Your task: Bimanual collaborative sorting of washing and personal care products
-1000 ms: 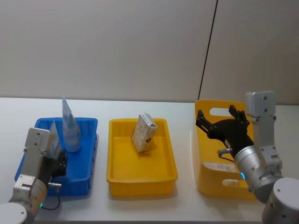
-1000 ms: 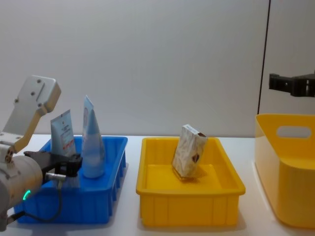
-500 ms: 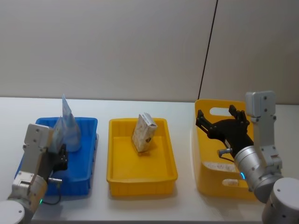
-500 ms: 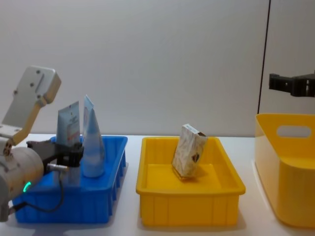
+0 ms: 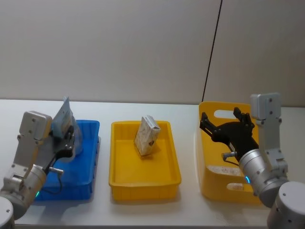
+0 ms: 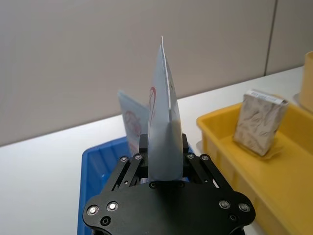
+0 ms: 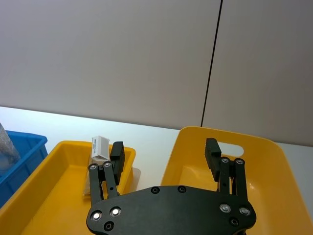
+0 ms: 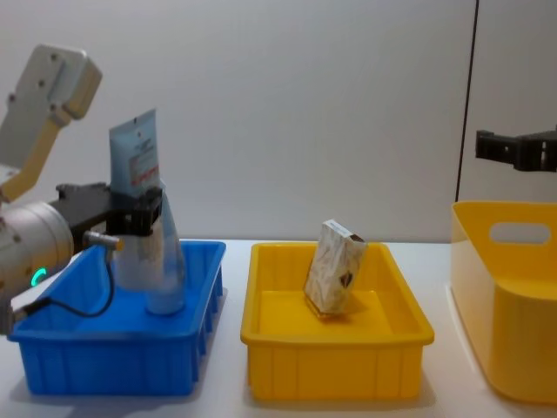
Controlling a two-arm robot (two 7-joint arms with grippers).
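Note:
My left gripper (image 8: 142,205) is shut on a pale blue-white squeeze tube (image 8: 133,158) with red print, held upright above the blue bin (image 8: 104,366). The left wrist view shows the tube (image 6: 164,122) clamped between the jaws of that gripper (image 6: 163,145). A second tube (image 8: 167,266) stands in the bin just behind it. A patterned beige carton (image 5: 146,136) leans upright in the yellow tray (image 5: 143,183). My right gripper (image 5: 220,117) hovers open over the tall yellow bin (image 5: 214,176), with nothing between its fingers (image 7: 118,155).
The three containers stand in a row on the white table (image 5: 143,212): blue bin at the left, yellow tray in the middle, tall yellow bin (image 8: 509,305) at the right. A plain wall rises close behind them.
My left gripper has risen with the tube, lifting it from low inside the blue bin to well above its rim. The right arm and the carton have not moved.

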